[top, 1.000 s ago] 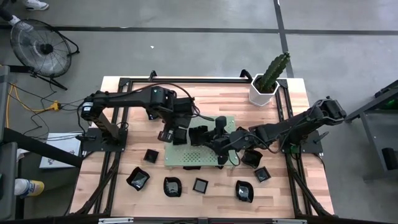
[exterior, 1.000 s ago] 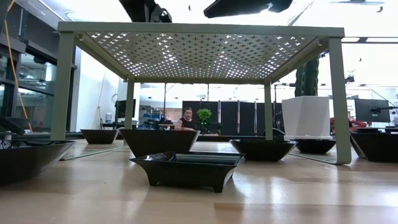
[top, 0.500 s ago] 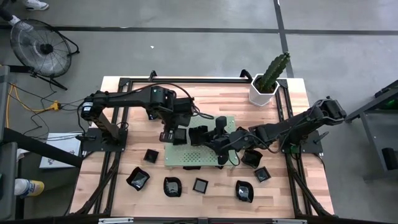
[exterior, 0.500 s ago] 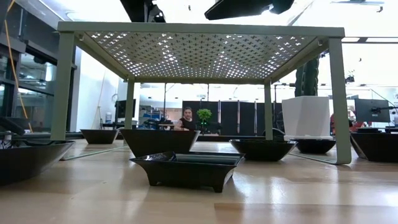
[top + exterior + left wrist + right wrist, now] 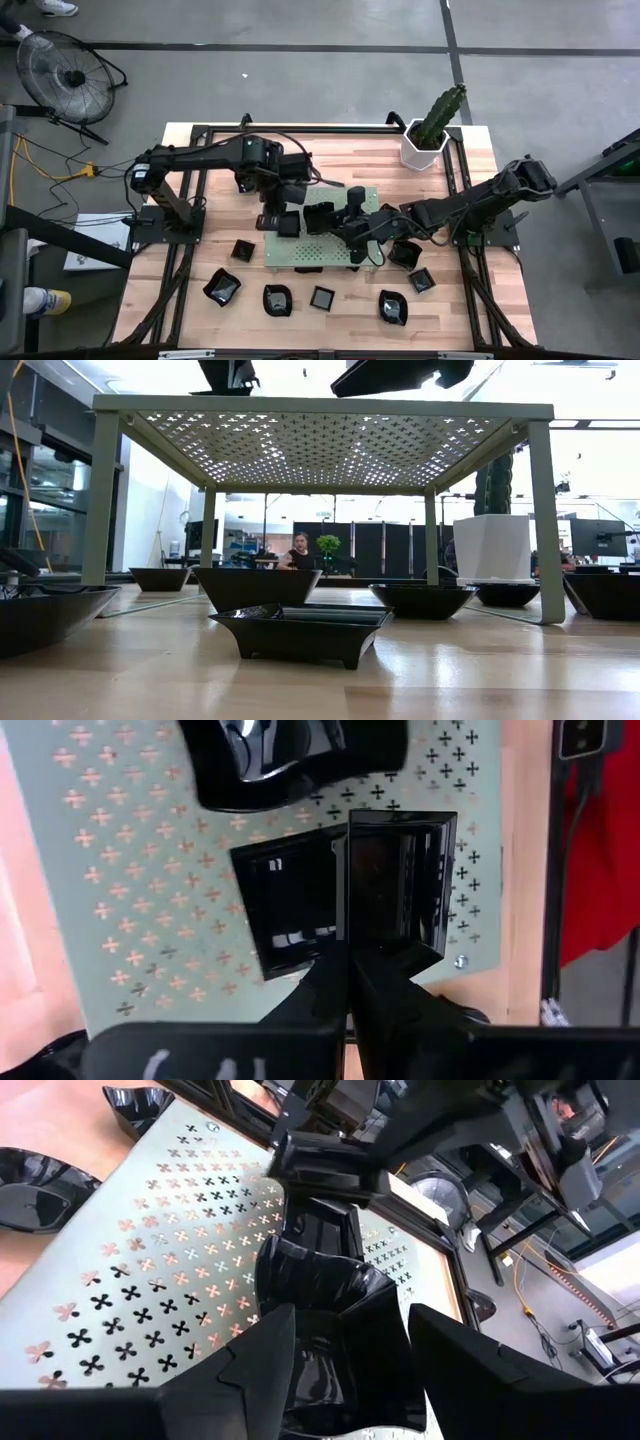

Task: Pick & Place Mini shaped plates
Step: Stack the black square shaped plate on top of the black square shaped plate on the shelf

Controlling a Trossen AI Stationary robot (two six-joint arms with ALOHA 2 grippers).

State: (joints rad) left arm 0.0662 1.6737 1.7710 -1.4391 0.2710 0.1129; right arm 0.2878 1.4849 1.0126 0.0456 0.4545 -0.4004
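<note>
My left gripper is shut on the rim of a square black mini plate, held over the left end of the green perforated board. Below it, another square plate lies on the board. My right gripper stands open on the board, with a petal-edged black plate between its fingers. I cannot tell whether they touch the plate. Several more black plates lie on the table in front of the board.
A white pot with a cactus stands at the back right corner. Loose plates lie near the right arm and under the raised board. The board's legs stand on the wood. A person sits far back in the room.
The left gripper with the square plate has shifted slightly toward the board's left front corner. The right arm has not moved.
</note>
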